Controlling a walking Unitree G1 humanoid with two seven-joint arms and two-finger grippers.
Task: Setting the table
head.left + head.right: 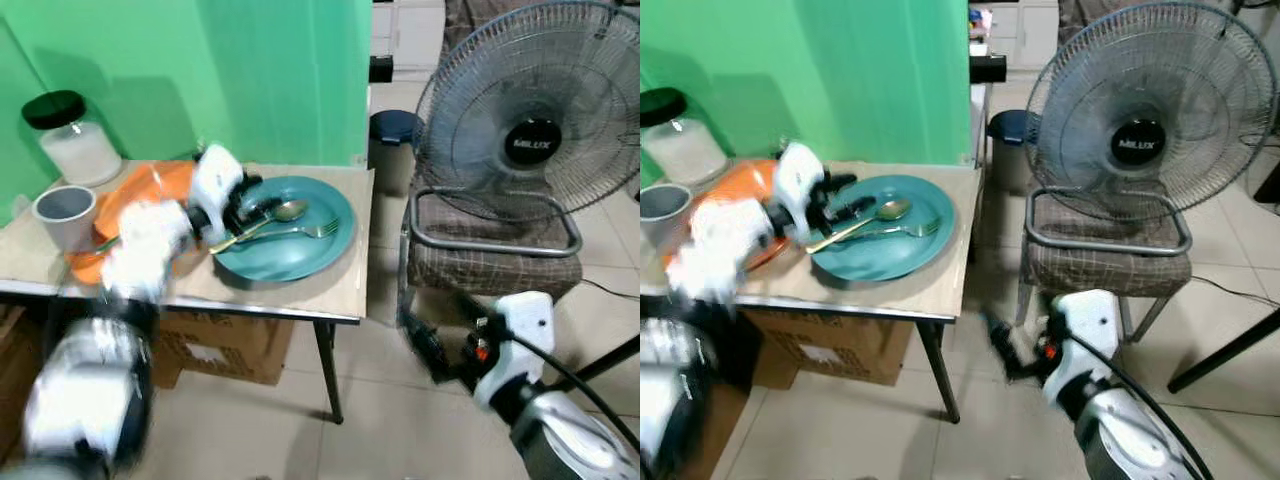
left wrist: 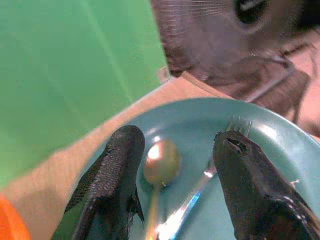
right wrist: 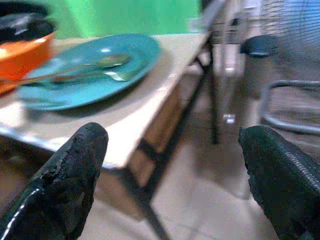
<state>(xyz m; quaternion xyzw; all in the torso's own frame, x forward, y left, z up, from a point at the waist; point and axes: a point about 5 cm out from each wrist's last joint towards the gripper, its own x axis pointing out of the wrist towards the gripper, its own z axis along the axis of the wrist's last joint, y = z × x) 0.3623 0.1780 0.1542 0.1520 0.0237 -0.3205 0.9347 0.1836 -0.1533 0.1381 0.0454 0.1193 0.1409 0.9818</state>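
Observation:
A teal plate (image 1: 300,260) lies on the small table (image 1: 340,295), near its right end. On it rest a gold spoon (image 1: 285,212) and a silver fork (image 1: 300,232), side by side. My left gripper (image 1: 245,205) hovers open over the plate's left part, its fingers (image 2: 112,175) on either side of the spoon (image 2: 160,162) and fork (image 2: 200,187) without touching them. My right gripper (image 1: 440,355) is held open a little higher than the table top, beyond its right edge, above the floor; its wrist view looks at the plate (image 3: 125,55).
An orange dish (image 1: 150,185), a grey cup (image 1: 65,215) and a lidded glass jar (image 1: 70,140) stand left of the plate. A big standing fan (image 1: 535,120) on a chair (image 1: 490,250) is close on the right. Cardboard boxes (image 1: 230,350) sit under the table.

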